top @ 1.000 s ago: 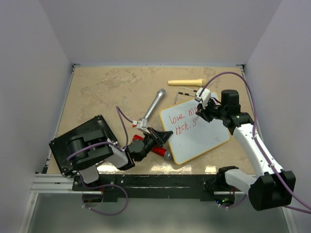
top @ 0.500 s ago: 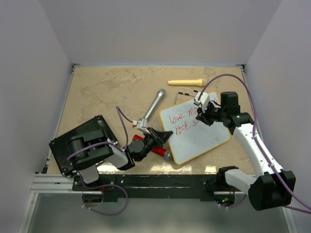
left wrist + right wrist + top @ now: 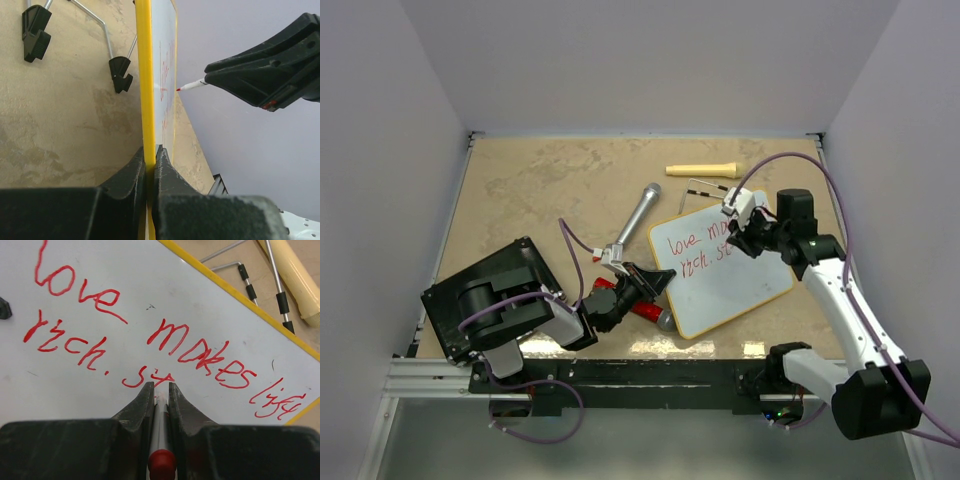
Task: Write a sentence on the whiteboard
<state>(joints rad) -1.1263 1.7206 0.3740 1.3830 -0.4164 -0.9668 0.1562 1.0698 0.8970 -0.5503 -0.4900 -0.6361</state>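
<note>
On the beige bench (image 3: 530,190) a silver microphone (image 3: 638,216) lies slanted near the middle, a cream handle (image 3: 702,170) lies toward the far edge, a flat black box (image 3: 510,258) sits near left, and a red tool (image 3: 648,312) lies near the front.

One whiteboard (image 3: 740,288), two written lines (image 3: 200,357), one marker (image 3: 160,460), one silver microphone (image 3: 638,215), one cream stick (image 3: 702,170).

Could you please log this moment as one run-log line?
left hand: shut on whiteboard edge | right hand: shut on red marker, tip at second line | sentence: reads "love makes life rich. st"
</note>
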